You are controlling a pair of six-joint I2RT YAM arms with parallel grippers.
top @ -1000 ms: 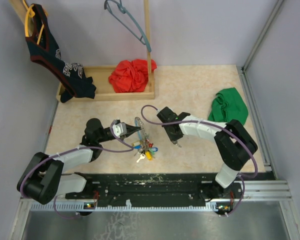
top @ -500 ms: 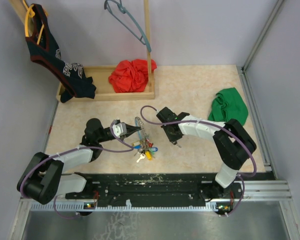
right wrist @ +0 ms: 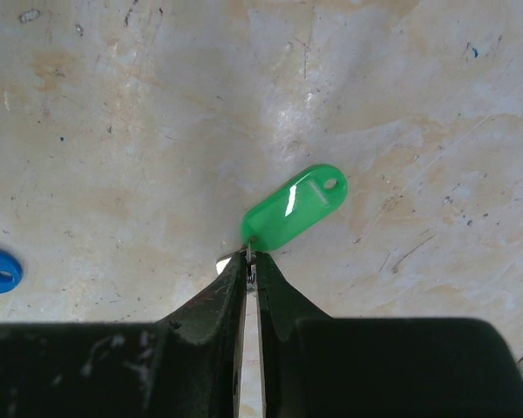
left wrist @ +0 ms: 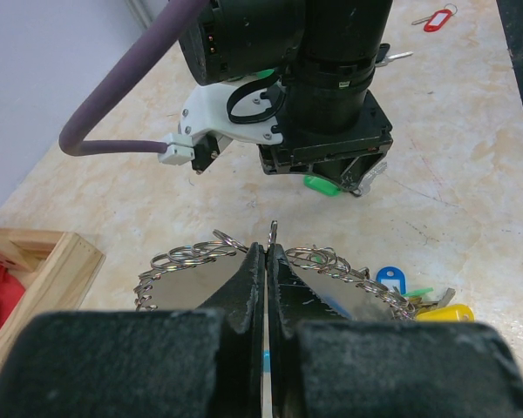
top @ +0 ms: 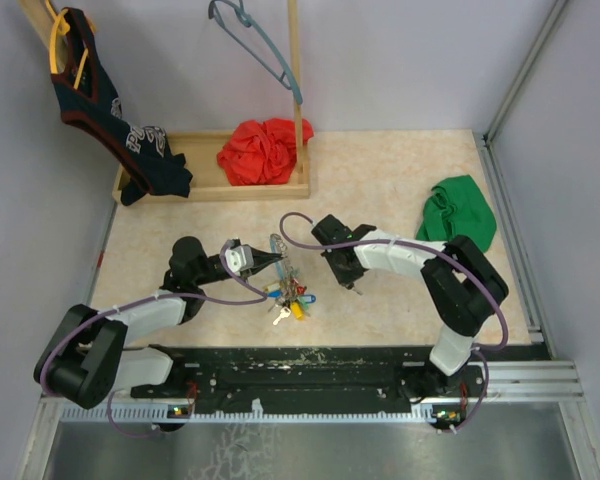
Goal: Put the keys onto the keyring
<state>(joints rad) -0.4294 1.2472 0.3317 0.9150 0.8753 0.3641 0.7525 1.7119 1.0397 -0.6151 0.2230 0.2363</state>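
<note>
The keyring [left wrist: 185, 259], a hoop strung with many small silver rings, stands pinched between the shut fingers of my left gripper [left wrist: 268, 251]. In the top view the left gripper [top: 277, 262] holds it upright near the table's middle. A bunch of keys [top: 292, 299] with coloured tags hangs from the ring onto the table. My right gripper [right wrist: 251, 259] points down at the table. Its jaws are closing on the small ring of a key with a green tag [right wrist: 292, 209]. That tag lies flat on the surface, just right of the keyring in the top view, under the right gripper [top: 353, 285].
A wooden tray [top: 205, 190] holding a red cloth [top: 263, 152] sits at the back. A green cloth [top: 458, 212] lies at the right. A dark shirt [top: 105, 110] and a blue-grey hanger [top: 255, 40] hang at the back. A loose red-tagged key [left wrist: 436, 19] lies farther off.
The right arm's wrist has edged slightly left over the green-tagged key. The left arm and keyring have not moved.
</note>
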